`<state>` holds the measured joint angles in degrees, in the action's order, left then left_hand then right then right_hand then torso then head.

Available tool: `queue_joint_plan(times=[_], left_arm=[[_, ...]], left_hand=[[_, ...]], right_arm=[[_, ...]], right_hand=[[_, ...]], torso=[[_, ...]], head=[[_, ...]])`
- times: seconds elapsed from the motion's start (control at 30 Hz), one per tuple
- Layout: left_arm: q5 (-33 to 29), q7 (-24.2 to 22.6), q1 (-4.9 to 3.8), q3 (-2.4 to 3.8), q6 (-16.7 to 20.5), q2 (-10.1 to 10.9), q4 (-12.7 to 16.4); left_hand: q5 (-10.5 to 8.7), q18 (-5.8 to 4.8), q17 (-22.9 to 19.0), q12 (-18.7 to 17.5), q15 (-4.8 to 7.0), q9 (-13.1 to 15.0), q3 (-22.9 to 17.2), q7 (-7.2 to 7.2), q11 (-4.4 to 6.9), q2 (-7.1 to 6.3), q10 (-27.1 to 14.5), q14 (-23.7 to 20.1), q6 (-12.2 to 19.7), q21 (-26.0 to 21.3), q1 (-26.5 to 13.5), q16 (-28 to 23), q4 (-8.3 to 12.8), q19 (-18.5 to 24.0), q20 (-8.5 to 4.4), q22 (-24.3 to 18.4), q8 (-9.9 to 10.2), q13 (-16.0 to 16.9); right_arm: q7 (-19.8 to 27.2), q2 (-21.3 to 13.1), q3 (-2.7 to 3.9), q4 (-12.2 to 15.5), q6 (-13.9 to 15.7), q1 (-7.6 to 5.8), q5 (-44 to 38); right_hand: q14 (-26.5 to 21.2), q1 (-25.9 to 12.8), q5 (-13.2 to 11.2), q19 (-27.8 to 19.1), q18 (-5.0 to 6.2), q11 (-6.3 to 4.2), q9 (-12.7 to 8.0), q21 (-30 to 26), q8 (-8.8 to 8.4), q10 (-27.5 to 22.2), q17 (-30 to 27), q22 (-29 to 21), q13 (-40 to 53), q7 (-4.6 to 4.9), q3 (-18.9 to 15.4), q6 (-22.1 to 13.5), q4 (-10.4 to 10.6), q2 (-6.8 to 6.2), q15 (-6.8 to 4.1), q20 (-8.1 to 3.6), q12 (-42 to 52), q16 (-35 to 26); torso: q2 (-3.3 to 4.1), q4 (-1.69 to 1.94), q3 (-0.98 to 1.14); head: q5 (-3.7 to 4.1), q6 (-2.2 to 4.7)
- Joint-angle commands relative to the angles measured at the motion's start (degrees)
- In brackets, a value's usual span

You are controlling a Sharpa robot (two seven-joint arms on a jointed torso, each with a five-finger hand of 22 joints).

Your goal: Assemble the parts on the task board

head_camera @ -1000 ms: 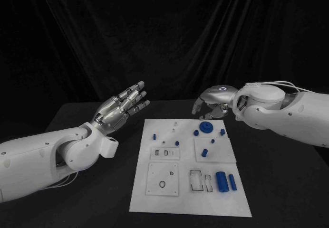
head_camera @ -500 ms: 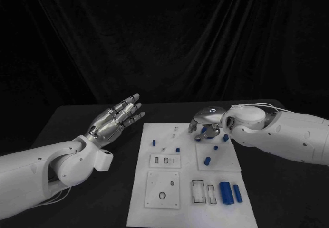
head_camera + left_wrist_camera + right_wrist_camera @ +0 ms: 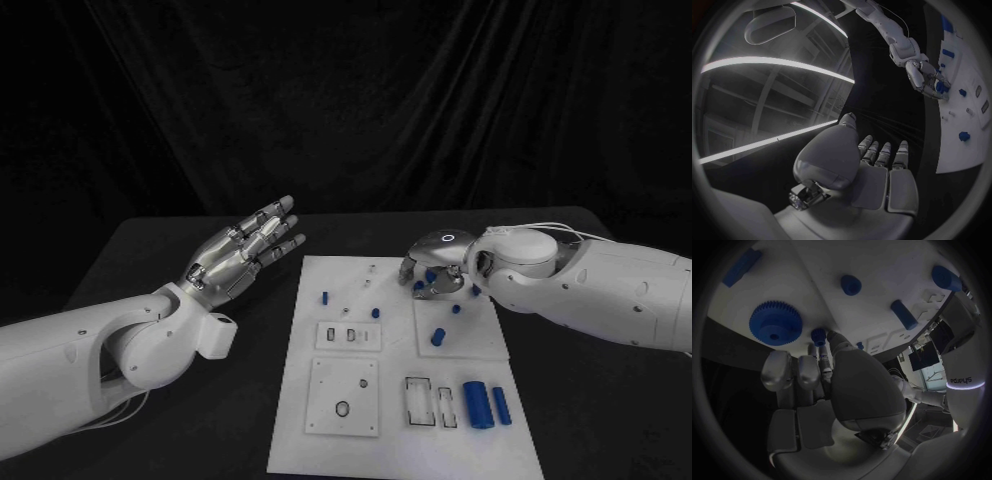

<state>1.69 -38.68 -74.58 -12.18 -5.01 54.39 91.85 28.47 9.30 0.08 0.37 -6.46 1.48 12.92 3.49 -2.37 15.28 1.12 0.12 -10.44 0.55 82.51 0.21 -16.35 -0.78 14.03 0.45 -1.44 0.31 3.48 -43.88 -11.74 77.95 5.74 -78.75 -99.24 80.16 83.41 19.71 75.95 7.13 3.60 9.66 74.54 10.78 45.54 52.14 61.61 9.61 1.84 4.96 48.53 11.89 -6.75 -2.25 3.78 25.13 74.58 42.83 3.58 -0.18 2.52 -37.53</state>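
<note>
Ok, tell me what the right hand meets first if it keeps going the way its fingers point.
Probably the small blue peg right at the right hand's fingertips, with the blue gear beside it on the task board. Whether they already touch is unclear.

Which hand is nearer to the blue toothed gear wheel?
Right hand: directly above the blue toothed gear wheel. Left hand: raised beside the white task board.

Black table (image 3: 173, 250); white task board (image 3: 397, 430) flat on it.
</note>
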Motion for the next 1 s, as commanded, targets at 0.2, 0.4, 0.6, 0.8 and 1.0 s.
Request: queue_joint_plan(times=[0.2,0.4,0.6,0.8,1.0], left_arm=[[0.0,-3.5,-0.19,0.07,-1.3,-0.2,-0.4],[0.0,-2.8,-0.19,0.07,-1.6,-0.4,-0.7],[0.0,-2.3,-0.19,0.07,-1.9,-0.6,-1.0],[0.0,-1.6,-0.19,0.06,-2.3,-0.9,-1.3],[0.0,-1.2,-0.19,0.06,-2.8,-1.2,-1.5]], left_hand=[[0.86,1.05,-0.1,0.1,-0.67,0.0,-0.6,0.40,-0.43,0.08,-0.1,-0.1,-0.2,0.3,1.1,-0.2,0.3,-0.1,0.69,0.1,-0.2,0.0],[1.35,1.04,-0.1,0.0,-0.76,0.0,-0.8,0.41,-0.38,0.00,-0.1,-0.1,-0.2,0.3,1.5,-0.2,0.5,-0.1,0.82,0.1,-0.2,0.0],[1.87,1.04,-0.1,0.0,-0.79,0.0,-0.9,0.43,-0.34,-0.10,-0.1,-0.1,-0.2,0.3,1.8,-0.2,0.7,-0.1,0.88,0.1,-0.2,0.0],[2.44,1.03,-0.1,0.0,-0.83,0.0,-1.1,0.51,-0.31,-0.21,-0.2,-0.1,-0.2,0.3,2.2,-0.2,0.9,-0.1,0.94,0.1,-0.2,0.0],[2.91,1.04,-0.1,0.0,-0.93,0.1,-1.2,0.67,-0.32,-0.31,-0.1,-0.1,-0.4,0.4,2.5,-0.2,1.0,-0.1,1.02,0.1,-0.2,0.0]], right_arm=[[0.2,-0.4,-0.03,0.2,1.7,0.22,-0.7],[0.8,-0.9,-0.03,0.9,3.6,0.23,-0.7],[1.0,-1.6,-0.02,1.5,5.1,0.22,-0.7],[0.8,-2.0,-0.02,1.7,4.9,0.22,-0.7],[0.4,-2.0,-0.02,1.4,3.2,0.23,-0.7]], right_hand=[[0.1,-1.8,-2.9,-0.1,-0.98,0.31,0.4,0.3,-1.01,-1.4,0.3,0.5,1.0,-0.58,0.7,-1.0,1.2,-1.00,0.25,0.41,0.3,0.6],[0.1,-2.9,-6.0,-0.1,-1.00,0.50,0.7,0.4,-2.47,-5.1,0.8,1.1,1.5,-2.08,1.5,-2.5,3.3,-3.14,0.43,0.59,-1.0,0.9],[-0.1,-2.2,-4.1,-0.3,-0.97,0.66,0.9,0.2,-3.05,-6.7,0.8,1.3,1.7,-2.52,2.1,-2.7,4.3,-3.80,0.56,0.70,-1.6,1.0],[-0.4,-1.0,0.6,-0.5,-0.91,0.85,1.3,-0.1,-3.60,-7.2,0.2,1.3,2.2,-2.80,2.8,-2.5,4.2,-3.57,0.68,0.84,-1.7,0.7],[-0.6,-0.3,6.7,-0.7,-0.88,0.80,1.8,-0.3,-3.81,-6.3,0.0,1.5,2.7,-2.53,3.7,-1.7,3.4,-3.19,0.66,0.83,-1.2,0.6]], torso=[[-1.34,-0.03,-0.54],[-2.04,-0.06,-0.70],[-2.64,0.01,-0.80],[-3.29,0.00,-1.02],[-3.87,0.03,-1.20]], head=[[-0.39,-2.02],[-0.52,-3.34],[-0.34,-4.13],[-0.42,-4.73],[-0.33,-5.52]])
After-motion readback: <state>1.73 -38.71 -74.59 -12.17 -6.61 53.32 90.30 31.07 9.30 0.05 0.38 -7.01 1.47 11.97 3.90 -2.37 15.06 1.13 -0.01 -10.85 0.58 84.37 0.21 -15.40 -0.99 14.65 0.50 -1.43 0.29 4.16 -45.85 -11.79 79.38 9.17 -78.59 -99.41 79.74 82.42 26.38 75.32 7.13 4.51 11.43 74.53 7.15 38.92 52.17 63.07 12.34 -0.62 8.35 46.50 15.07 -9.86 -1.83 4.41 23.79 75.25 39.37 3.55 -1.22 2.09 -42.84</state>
